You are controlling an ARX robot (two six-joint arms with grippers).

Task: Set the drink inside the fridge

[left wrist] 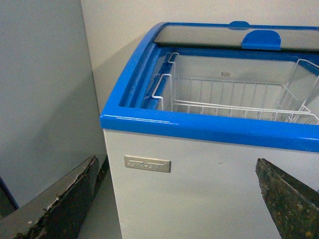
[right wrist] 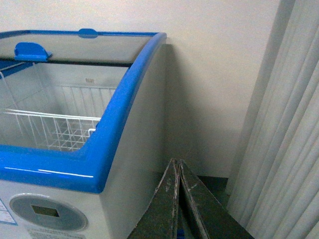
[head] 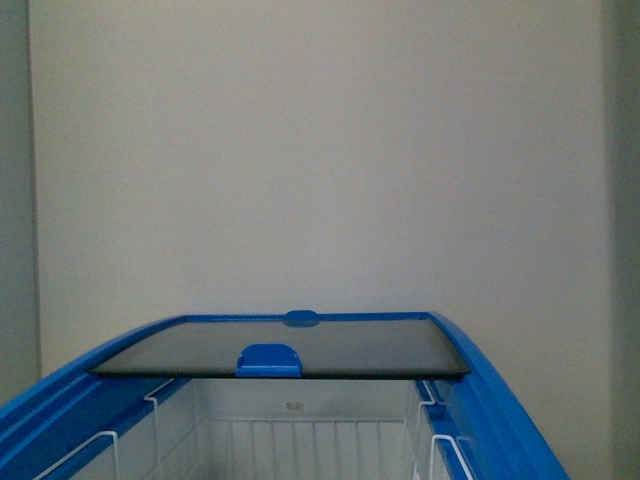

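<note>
**Fridge standing open, no drink showing in any view**

In the front view, the fridge [head: 500,400] is filling the lower part of the picture, its near end cut off by the bottom edge. The sliding glass lid [head: 300,350] is sitting pushed to the far end, with a blue handle [head: 268,360] on its near edge. Below it a white wire basket [head: 300,440] is hanging inside, and what can be seen of it is holding nothing. Neither arm is showing here, and a pale wall [head: 320,150] is rising behind.

In the left wrist view, the fridge's blue rim [left wrist: 199,124] is running across the picture above a white side panel bearing a small nameplate [left wrist: 147,164] too blurred to read. The wire basket [left wrist: 234,99] is again showing bare as far as it is visible. The left pincer [left wrist: 184,199] is hanging in front of the panel with its worn dark fingers [left wrist: 60,199] spread wide apart, gripping nothing.

In the right wrist view, the fridge's right corner [right wrist: 124,99] is standing near a grey curtain [right wrist: 279,149]. A round control panel [right wrist: 47,211] is showing whole. The right pincer [right wrist: 176,199] is pressed together; a small blue spot sits at its lower edge, and what it is cannot be told.
</note>
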